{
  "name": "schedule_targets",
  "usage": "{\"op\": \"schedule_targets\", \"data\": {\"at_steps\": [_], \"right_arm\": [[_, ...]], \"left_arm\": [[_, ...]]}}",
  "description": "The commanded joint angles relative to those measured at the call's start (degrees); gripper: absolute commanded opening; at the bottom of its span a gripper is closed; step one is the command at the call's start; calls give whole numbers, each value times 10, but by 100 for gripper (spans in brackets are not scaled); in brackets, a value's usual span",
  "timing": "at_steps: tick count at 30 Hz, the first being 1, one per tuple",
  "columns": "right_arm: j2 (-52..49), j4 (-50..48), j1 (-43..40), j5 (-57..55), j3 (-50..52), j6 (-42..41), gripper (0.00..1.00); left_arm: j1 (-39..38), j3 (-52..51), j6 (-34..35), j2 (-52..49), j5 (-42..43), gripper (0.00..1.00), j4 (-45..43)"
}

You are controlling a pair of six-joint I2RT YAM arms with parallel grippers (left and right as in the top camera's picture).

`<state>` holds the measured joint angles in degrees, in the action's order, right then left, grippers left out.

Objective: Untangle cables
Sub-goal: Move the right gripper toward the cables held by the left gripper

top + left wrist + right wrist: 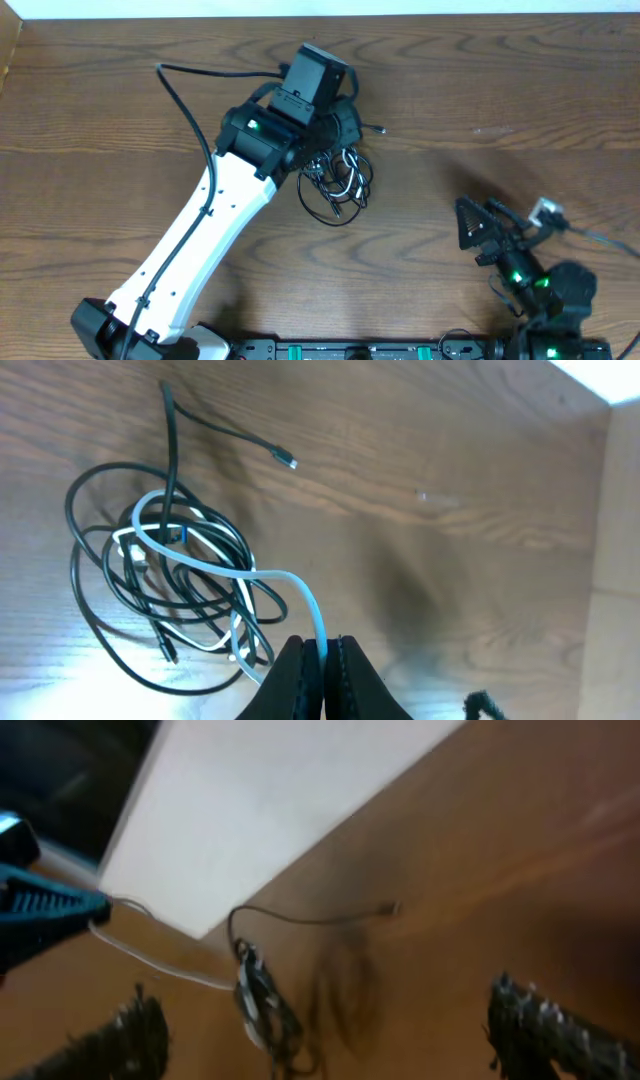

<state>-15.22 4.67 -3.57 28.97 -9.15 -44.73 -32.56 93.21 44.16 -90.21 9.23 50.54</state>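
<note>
Nearest the base, the right gripper [500,225] is hovering low over the near right part of the table [500,90], well apart from the cables [338,182]. Its fingers [548,1020] are standing spread wide, with nothing between them, and they are pointing toward the heap.

Further out, the left arm [210,215] is reaching from the near left corner diagonally toward the middle of the table. At its end, the left gripper [322,655] is pressing its fingers together and pinching a white cord [300,595]. That cord is rising from the heap in a curve up into the closed tips.

Just beyond the pinch, the cables are hanging above the wood as a loose tangle of black and white loops near the table's middle, partly under the left wrist in the overhead view. Several black loops are circling the outside, and the white cord is threading through the centre.

Furthest off, one black cord [215,425] is trailing out of the tangle, its small plug [287,460] hanging above bare wood apart from the loops.
</note>
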Motion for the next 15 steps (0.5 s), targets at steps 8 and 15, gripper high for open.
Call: {"op": "schedule_targets", "data": {"at_steps": [8, 15], "right_arm": [[-310, -75, -1, 297, -156, 90, 99], [-445, -79, 4, 295, -156, 65, 95]], "left_arm": [[-27, 8, -181, 0, 111, 8, 1], [-25, 8, -227, 0, 163, 8, 4]]}}
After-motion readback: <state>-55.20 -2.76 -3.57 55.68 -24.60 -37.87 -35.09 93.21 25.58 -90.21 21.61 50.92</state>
